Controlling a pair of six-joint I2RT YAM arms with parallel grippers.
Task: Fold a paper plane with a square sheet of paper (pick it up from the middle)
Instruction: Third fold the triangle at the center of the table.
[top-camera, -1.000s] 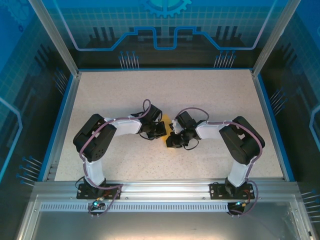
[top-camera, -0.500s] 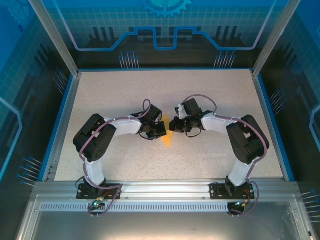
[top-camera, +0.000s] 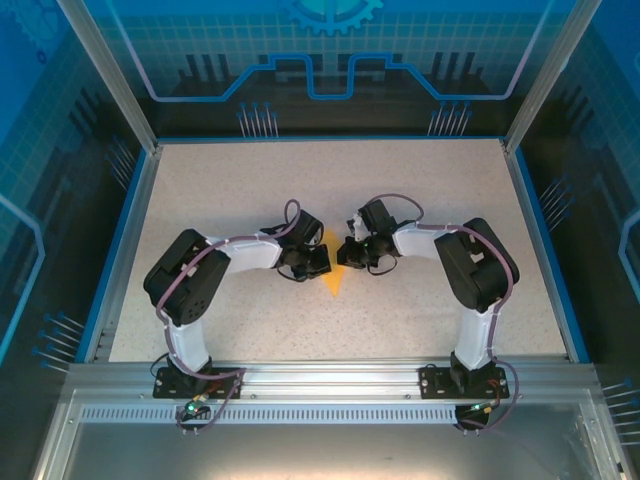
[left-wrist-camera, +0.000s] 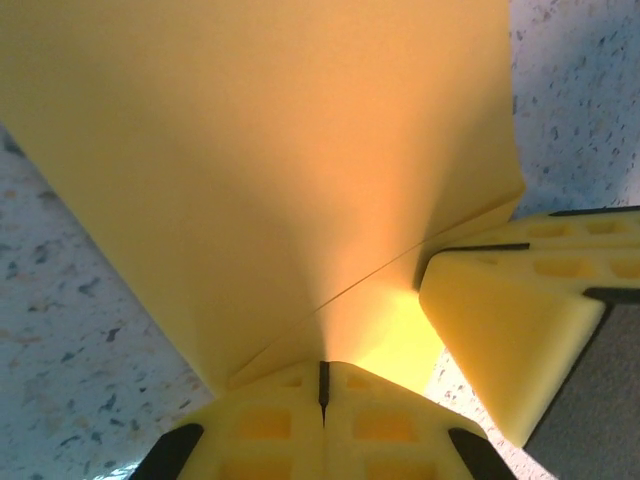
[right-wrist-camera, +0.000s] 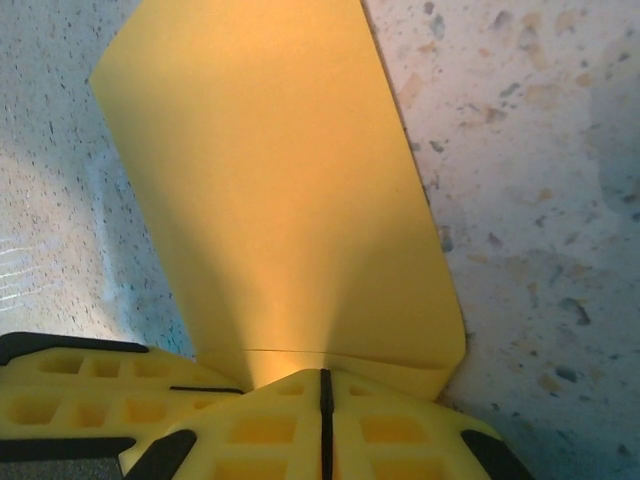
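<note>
The left gripper (left-wrist-camera: 323, 378) is clenched on one edge of the orange-yellow, creased, pointed paper plane (left-wrist-camera: 270, 160), its jaws pressed tight together. The right gripper (right-wrist-camera: 322, 385) pinches the same paper just beside it, equally closed. The plane sits mid-tabletop (top-camera: 430, 190) on the speckled white surface, its tip toward the near edge, with open surface all round it.

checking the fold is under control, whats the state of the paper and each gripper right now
paper, folded to a point, creased, pinched from both sides
left gripper, jaws shut on paper
right gripper, jaws shut on paper
</note>
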